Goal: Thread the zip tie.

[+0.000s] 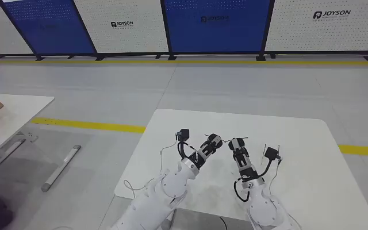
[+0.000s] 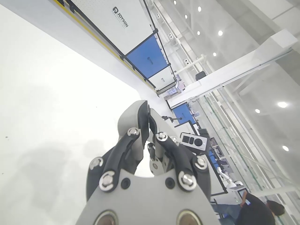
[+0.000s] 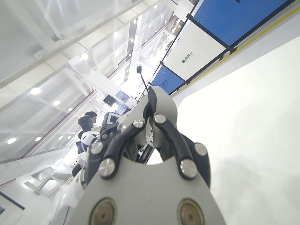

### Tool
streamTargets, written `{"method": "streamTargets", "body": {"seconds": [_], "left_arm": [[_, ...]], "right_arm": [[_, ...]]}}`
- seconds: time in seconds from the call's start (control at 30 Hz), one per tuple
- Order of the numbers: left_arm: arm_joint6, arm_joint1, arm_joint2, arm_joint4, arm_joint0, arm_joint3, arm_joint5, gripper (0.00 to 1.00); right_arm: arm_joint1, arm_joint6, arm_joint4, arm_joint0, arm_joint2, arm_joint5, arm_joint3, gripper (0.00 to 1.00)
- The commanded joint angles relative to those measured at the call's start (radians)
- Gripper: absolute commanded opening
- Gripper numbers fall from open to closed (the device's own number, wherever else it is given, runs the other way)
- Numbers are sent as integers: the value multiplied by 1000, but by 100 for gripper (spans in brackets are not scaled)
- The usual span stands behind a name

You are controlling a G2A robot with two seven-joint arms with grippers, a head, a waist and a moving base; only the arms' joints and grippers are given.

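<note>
Both tools sit mid-table, tips close together but apart. There is bare top on the far side and to the right, and the left edge is closer. The right gripper is pinched tight on the zip tie. A short black stub with the head pokes past the tips, and more of the tie shows on the other side, running across the gap toward the left gripper. The left gripper has its pads pressed together; can't tell if anything is in there.

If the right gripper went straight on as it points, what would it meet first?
Probably nothing: past the right gripper and its zip tie lies open air; depth is unclear.
</note>
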Motion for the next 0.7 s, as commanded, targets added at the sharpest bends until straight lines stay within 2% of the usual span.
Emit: {"method": "streamTargets", "body": {"seconds": [0.0,0.6,0.67], "left_arm": [[-1,-1,-1,-3,1,0,-4,0],[-1,-5,-5,3,7,0,-6,0],[0,-6,-3,7,5,3,-4,5]], "right_arm": [[-1,1,-2,0,1,0,2,0],[-4,-1,-10,-8,8,0,-5,0],[-4,-4,-15,-11,9,0,-8,0]]}}
